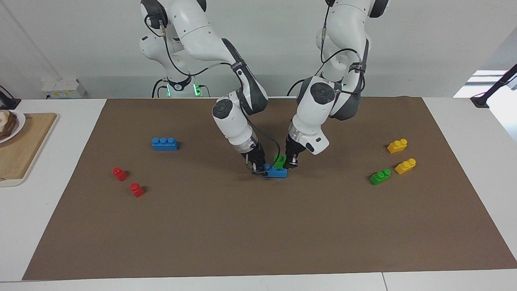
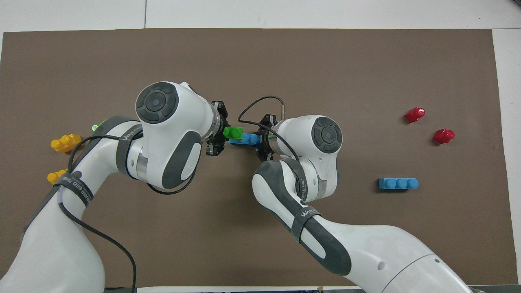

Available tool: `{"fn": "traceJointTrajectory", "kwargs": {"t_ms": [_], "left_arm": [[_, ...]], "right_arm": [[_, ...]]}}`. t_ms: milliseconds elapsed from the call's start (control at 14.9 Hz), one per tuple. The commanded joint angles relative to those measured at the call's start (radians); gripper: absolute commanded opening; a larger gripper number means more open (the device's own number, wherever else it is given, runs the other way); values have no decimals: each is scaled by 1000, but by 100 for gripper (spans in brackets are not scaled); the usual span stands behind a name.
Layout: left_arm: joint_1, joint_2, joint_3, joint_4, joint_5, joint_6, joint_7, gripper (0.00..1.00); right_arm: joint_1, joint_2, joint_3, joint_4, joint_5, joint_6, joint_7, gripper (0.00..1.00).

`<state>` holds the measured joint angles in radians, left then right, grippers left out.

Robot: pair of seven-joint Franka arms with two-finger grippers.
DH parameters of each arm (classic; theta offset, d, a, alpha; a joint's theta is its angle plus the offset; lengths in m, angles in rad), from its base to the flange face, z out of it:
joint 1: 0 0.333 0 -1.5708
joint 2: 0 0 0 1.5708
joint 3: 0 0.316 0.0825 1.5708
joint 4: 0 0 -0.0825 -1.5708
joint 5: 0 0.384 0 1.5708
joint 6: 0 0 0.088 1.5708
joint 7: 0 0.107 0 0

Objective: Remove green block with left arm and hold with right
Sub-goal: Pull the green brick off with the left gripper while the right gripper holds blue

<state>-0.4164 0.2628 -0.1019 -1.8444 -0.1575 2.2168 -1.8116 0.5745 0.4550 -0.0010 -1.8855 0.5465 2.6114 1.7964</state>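
Fingers of left gripper (image 1: 291,163) pinch studded green block (image 1: 278,161); right gripper (image 1: 258,166) clamps blue brick (image 1: 277,173) beneath.

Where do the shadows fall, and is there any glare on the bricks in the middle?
Facing view: soft, even light; green block and blue brick show no glare, only a faint shadow on the mat. Overhead view: the arms cast broad, soft shadows on the mat; the left arm hides part of the green block.

A small chunky green block (image 1: 278,161) with round studs on top is held upright just above one end of a blue brick (image 1: 278,173), gripped by the left gripper (image 1: 291,163). The right gripper (image 1: 258,166) clamps the blue brick's other end.
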Motion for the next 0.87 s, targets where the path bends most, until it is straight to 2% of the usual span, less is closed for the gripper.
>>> {"fn": "traceJointTrajectory", "kwargs": {"t_ms": [0,335,803], "left_arm": [[39,-72,2,-13,-17,-101,76,0],[154,-186,5,-32,-19,-340,389,0],[341,-263,11,-166,-5,-355,930,0]], "right_arm": [[-8,2,6,19,27,0,-14,0],[-99,-50,3,95,12,-161,-87,0],[-306,-163,3,94,12,-398,-253,0]]}}
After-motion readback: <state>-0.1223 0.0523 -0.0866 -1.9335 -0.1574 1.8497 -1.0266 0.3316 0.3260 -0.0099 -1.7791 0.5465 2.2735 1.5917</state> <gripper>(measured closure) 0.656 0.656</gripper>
